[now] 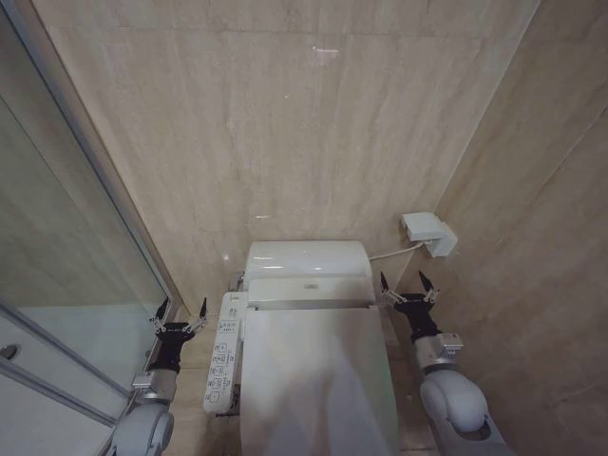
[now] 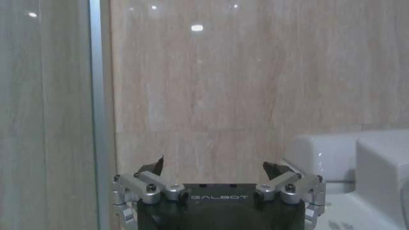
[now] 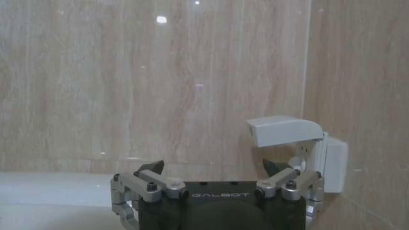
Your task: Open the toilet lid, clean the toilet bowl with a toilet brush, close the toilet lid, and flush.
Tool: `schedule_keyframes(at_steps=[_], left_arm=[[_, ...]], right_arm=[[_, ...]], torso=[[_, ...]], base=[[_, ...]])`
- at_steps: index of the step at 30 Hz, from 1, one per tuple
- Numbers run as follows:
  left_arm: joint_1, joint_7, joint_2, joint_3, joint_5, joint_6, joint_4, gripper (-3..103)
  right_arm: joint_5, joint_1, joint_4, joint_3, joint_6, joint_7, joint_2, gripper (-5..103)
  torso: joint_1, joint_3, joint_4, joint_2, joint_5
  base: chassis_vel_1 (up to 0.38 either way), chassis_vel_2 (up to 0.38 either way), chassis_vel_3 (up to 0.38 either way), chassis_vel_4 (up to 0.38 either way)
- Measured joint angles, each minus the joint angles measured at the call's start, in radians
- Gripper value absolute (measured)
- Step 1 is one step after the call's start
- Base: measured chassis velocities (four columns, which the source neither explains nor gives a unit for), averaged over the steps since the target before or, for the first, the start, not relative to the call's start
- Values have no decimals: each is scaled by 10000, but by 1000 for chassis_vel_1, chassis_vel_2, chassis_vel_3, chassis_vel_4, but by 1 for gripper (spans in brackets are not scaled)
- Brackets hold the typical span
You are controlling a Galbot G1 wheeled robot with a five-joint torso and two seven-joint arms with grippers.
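Beige tiled walls (image 1: 313, 123) are closing in the space on the far side and the right, meeting in a corner line running down toward the right of the toilet. On the left, a glass shower screen (image 1: 57, 247) with a metal frame is slanting down along the edge of the scene, leaving only a narrow strip of floor between it and the toilet.

The lid (image 1: 318, 380) is lying shut, flat over the bowl, its glossy white top taking up the lower middle of the head view. Behind it, the white housing (image 1: 309, 271) is sitting against the far wall. A control panel (image 1: 223, 356) with rows of buttons is running along the lid's left edge, just beside it.

The left arm is reaching up through the gap between the screen and the control panel; the left pincer (image 1: 180, 313) is hanging spread wide with nothing between its tips, near the panel's far end and apart from the lid. In the left wrist view the left pincer (image 2: 214, 167) is facing the far wall, with the screen frame on one side and the housing on the other.

The right arm is standing in the gap between the lid's right edge and the right wall. The right pincer (image 1: 407, 287) is also spread wide and holding nothing, level with the housing's right end. A small white wall box (image 1: 427, 233) with a cord is sitting in the corner just beyond it; in the right wrist view the right pincer (image 3: 214, 167) is pointing at the wall below that box.
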Motion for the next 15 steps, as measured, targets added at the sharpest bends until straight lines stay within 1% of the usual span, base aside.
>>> schedule_keyframes(at_steps=[3,4,6,10,11,13,15], left_arm=[[-358,1,236,95,-105,-20,549,100],[-358,1,236,95,-105,-20,549,100],[-786,51,465,356,-337,13,923,100],[-1800,117,798,938,-880,330,1452,100],[-1800,117,798,938,-880,330,1452,100],[-2263,240,883,1166,-919,380,1761,100],[-2733,390,927,1436,-922,364,2159,100]], right_arm=[[0,-1,0,0,0,0,0,100],[0,-1,0,0,0,0,0,100],[0,-1,0,0,0,0,0,100],[0,0,0,-1,0,0,0,100],[0,0,0,-1,0,0,0,100],[0,0,0,0,0,0,0,100],[0,0,0,0,0,0,0,100]], torso=[[-2,0,1,0,0],[-2,0,1,0,0],[-2,0,2,0,-1],[0,0,-6,0,0],[0,0,-6,0,0],[0,1,0,0,2],[0,0,-2,0,0]], base=[[0,0,0,0],[0,0,0,0],[0,0,0,0],[0,0,0,0],[0,0,0,0],[0,0,0,0],[0,0,0,0]])
